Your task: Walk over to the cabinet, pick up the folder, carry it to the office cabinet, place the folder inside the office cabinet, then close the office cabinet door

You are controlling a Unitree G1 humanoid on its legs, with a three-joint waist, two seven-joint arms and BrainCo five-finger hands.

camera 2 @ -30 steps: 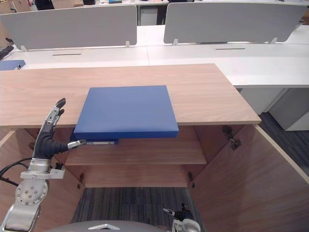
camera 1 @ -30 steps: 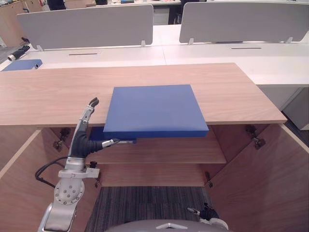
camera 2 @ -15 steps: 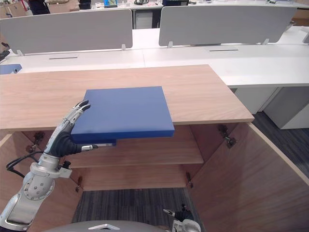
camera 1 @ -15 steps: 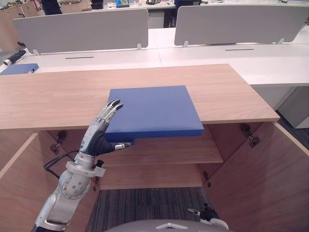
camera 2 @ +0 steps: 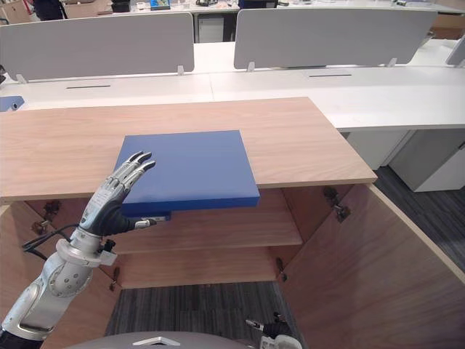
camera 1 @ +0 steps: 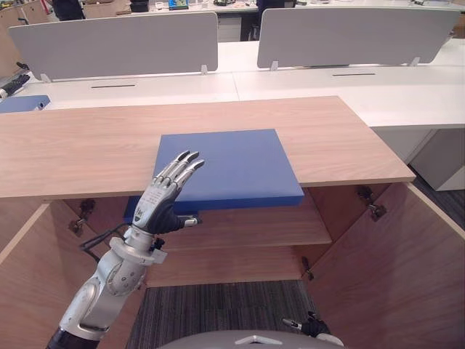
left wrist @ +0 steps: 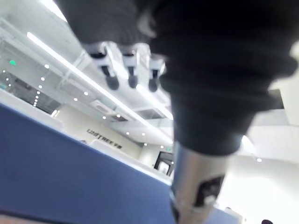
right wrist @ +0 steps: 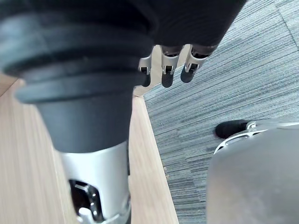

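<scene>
**Office cabinet top: robot reaches for blue folder**

Wooden cabinet [camera 1: 73,145], doors open, carries the blue folder [camera 1: 240,163], which juts over its front edge. The robot's left hand [camera 1: 158,206] brackets the near left corner, fingers straight above and thumb beneath; contact is unclear. The pick-up looks under way, and a closing pinch seems next. The right hand [right wrist: 163,65] hangs low, fingers relaxed.

Flat blue folder [camera 1: 232,163], apparently closed, atop cabinet [camera 1: 73,145]

Both eye views look down at the cabinet [camera 1: 73,145]; wrist views, very close, seemingly face ceiling [left wrist: 70,60] and carpet [right wrist: 243,93].
</scene>
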